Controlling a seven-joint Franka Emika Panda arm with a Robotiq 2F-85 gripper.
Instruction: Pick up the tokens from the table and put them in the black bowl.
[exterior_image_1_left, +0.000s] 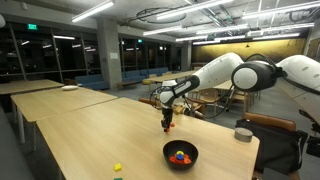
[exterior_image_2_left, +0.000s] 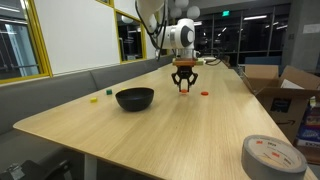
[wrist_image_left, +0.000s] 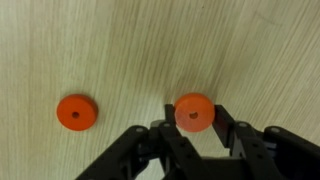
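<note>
In the wrist view my gripper (wrist_image_left: 195, 125) is shut on a round orange token (wrist_image_left: 194, 112) with a small centre hole, at or just above the light wooden table (wrist_image_left: 120, 50). A second orange token (wrist_image_left: 77, 112) lies flat on the table to its left. In both exterior views the gripper (exterior_image_1_left: 168, 123) (exterior_image_2_left: 184, 86) points straight down over the table. The black bowl (exterior_image_1_left: 180, 154) (exterior_image_2_left: 134, 98) stands a short way off and holds orange and blue tokens (exterior_image_1_left: 180, 156). The loose orange token (exterior_image_2_left: 205, 93) lies beside the gripper.
A small yellow piece (exterior_image_1_left: 117, 167) (exterior_image_2_left: 108, 92) and a green piece (exterior_image_2_left: 94, 99) lie near the bowl. A grey tape roll (exterior_image_2_left: 272, 157) sits on the table. Cardboard boxes (exterior_image_2_left: 285, 90) stand beside it.
</note>
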